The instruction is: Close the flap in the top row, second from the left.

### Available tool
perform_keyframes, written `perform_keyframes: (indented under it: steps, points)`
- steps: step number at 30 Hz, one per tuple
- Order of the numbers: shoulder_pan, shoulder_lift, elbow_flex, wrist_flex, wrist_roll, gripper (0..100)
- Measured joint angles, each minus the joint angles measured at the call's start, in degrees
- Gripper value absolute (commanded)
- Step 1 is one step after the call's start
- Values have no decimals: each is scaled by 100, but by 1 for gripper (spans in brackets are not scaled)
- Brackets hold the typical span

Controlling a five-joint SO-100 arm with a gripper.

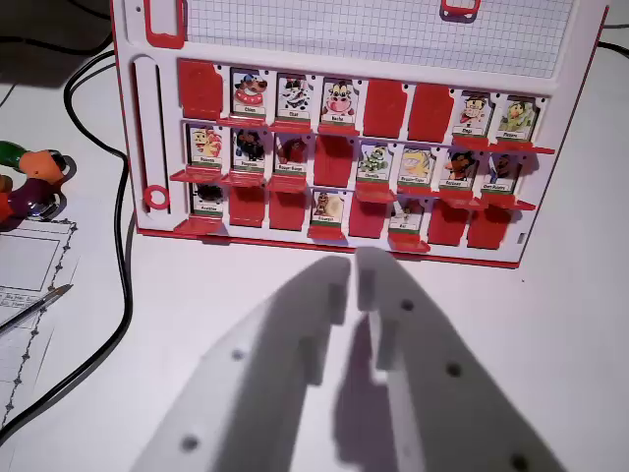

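A red and white flap board stands on the white table across the top half of the wrist view, with three rows of small picture flaps. In the top row the leftmost flap shows plain red. The second flap from the left shows a cartoon picture card. The two flaps to its right also show pictures. My white gripper fills the lower middle of the view, in front of the board's bottom row and well short of the top row. Its fingers are shut, with only a thin slit between them and nothing held.
A black cable runs down the table at the left of the board. A sheet of paper with a pen lies at the far left, below a colourful toy. A white grid panel forms the upper part of the board.
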Motion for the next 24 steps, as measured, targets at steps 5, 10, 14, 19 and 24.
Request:
perform_keyframes:
  steps: [5,10,14,19,24]
  points:
    - [0,0,185,-141,185,0]
    - [0,0,193,-149,246,0]
    - [0,0,193,-149,264,0]
    - [0,0,193,-149,316,0]
    - [0,-149,185,-141,519,0]
